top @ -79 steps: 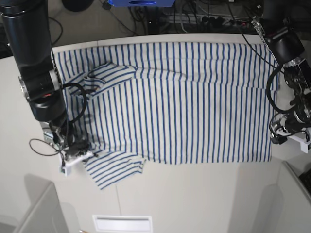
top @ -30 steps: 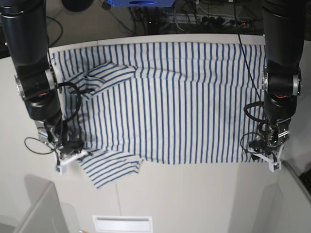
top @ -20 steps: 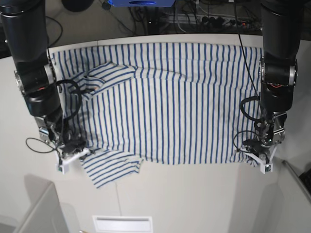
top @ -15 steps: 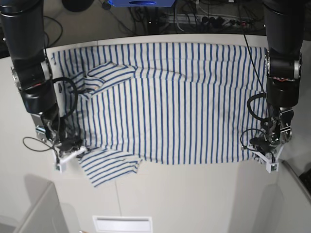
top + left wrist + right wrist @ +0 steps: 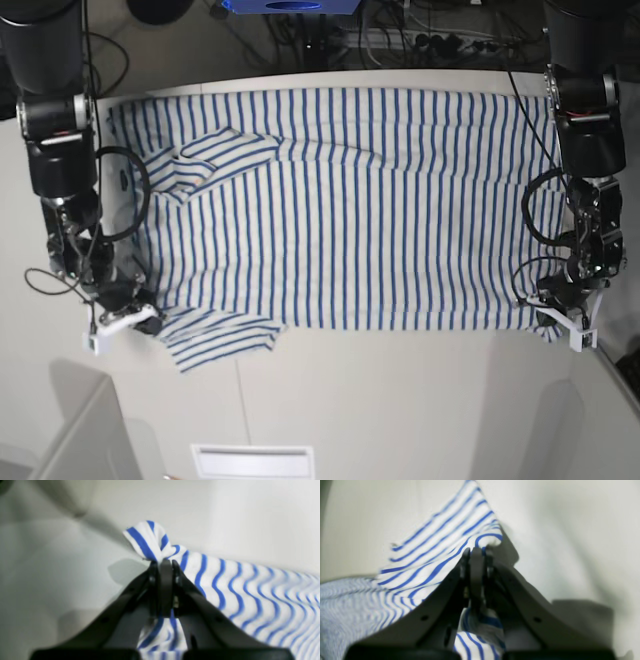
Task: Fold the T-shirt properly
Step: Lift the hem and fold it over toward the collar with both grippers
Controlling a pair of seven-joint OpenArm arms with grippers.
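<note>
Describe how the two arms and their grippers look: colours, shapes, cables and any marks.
Both arms are thick black cylinders with a grey band at a joint. Thin black cables loop loosely beside each forearm. The left gripper and the right gripper have matte black, wedge-shaped fingers that narrow to slim tips, with small round holes in their sides. In the base view a white piece sits at each gripper. No lettering is visible.

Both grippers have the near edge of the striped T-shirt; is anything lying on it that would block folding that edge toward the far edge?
Nothing visible does. The blue-striped white cloth T-shirt is bare; only a folded-in sleeve lies on it. Left gripper and right gripper pinch its near corners.
</note>
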